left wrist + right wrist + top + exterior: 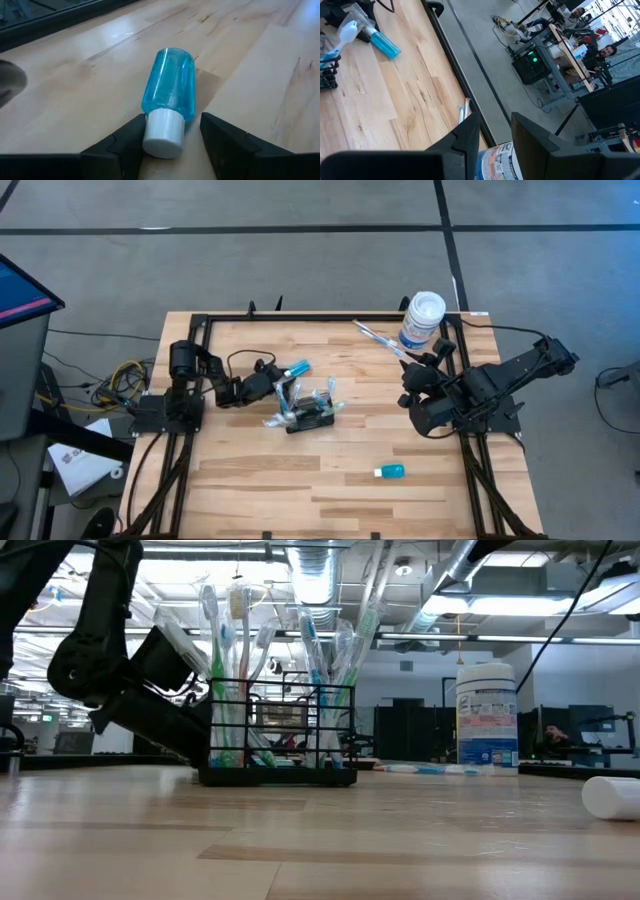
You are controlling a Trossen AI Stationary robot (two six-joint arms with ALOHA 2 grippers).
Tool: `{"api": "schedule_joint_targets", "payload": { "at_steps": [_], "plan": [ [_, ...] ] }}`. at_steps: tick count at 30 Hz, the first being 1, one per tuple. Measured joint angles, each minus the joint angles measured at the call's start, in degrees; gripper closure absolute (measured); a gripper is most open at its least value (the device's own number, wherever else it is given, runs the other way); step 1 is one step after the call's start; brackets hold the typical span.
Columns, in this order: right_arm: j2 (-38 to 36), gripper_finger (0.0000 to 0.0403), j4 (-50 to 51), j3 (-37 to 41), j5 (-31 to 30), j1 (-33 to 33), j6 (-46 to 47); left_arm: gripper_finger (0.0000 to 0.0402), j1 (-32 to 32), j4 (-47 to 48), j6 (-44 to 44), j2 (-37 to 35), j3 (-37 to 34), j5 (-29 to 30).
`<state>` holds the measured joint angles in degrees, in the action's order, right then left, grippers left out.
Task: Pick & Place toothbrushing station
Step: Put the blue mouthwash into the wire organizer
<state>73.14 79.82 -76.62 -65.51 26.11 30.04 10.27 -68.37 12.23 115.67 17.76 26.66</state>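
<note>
**Bottle lined up, station not lifted yet**

Fingers of the left gripper (172,119) were spread wide, one on either side of the white cap of a blue bottle (169,82) lying on its side on the wood. Nothing was clamped. One finger looked to be touching the cap, while the other was clearly apart from it. So the step in hand was judged to be a pre-grasp on that bottle, not on the station itself.

Just beside that, the toothbrushing station (310,416) was standing upright near the middle of the table (250,470), with toothbrushes (235,630) packed into it. It was not held by anything.

For the next move, a straight close on the cap or neck would be needed. The bottle is round and could roll away if it were nudged from one side only. The brush heads sticking out of the station were close by, so a swing that way could snag them.

Open wood was left toward the front edge, apart from a second small blue bottle (390,471). Farther off, the right gripper (496,127) was parked near the right rail, fingers apart and empty, just short of a white canister (422,318) at the far corner.
</note>
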Motion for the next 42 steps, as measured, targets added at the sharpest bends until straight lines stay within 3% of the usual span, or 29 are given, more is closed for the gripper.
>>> {"api": "schedule_joint_targets", "payload": {
  "at_steps": [4,10,23,28,34,42],
  "plan": [
    [0.0,0.0301,-0.1,0.0,0.1,0.0,0.0,0.0232,0.6,-0.1,-0.3,0.1,0.0,-0.7],
    [0.0,0.0301,-0.1,0.0,0.4,0.0,0.0,0.0315,0.6,-0.1,-0.6,0.1,-0.1,-1.4],
    [0.0,0.0301,-0.1,0.0,1.2,0.0,0.0,0.0316,0.5,0.9,-2.8,-1.8,-0.3,-1.4],
    [0.0,0.0301,-0.1,0.0,1.2,0.0,0.0,0.0316,0.4,5.1,-5.7,-7.4,-2.0,-0.6],
    [0.0,0.0301,-0.1,0.0,1.2,0.0,0.0,0.0316,0.7,17.2,-6.2,-19.3,-2.8,1.3],
    [0.0,0.0301,-0.1,0.0,1.2,0.0,0.0,0.0316,0.6,26.6,-8.0,-34.8,-2.7,1.4]
  ]
}}
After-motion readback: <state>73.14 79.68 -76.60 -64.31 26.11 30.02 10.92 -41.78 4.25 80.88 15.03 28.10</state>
